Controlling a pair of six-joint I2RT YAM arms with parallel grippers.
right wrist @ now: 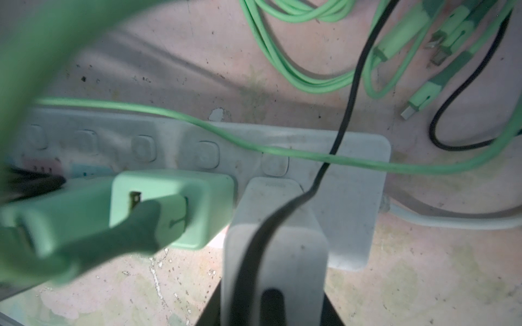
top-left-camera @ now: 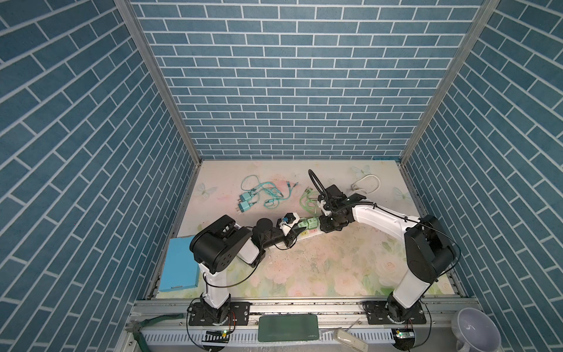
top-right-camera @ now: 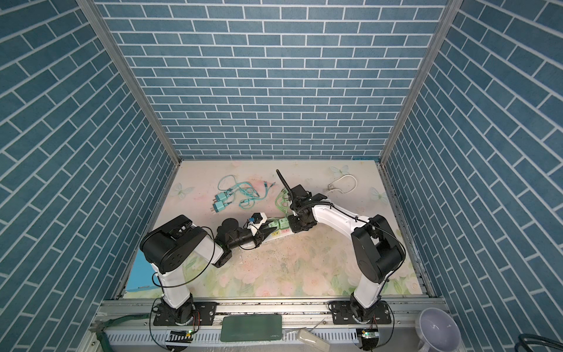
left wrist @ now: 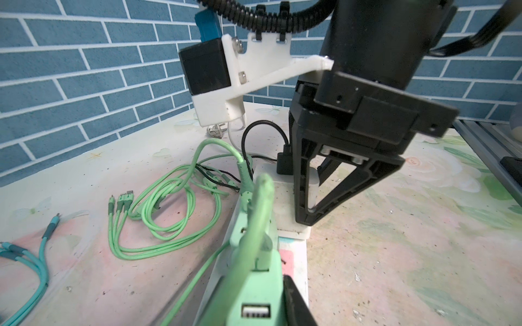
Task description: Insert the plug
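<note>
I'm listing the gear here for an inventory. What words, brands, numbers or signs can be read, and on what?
Nothing can be read for certain.
Green case: small pale logo at one corner, too small to read.
White charger: faint print on one face, blurred.
Power strip: pink and blue stickers with dark marks, blurred.

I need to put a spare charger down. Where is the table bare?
Bare: the wide near part of the table, between the strip and the front rail, beside the blue box. Crowded: beyond the strip, where teal cables, green cables and a white cable lie.
</note>
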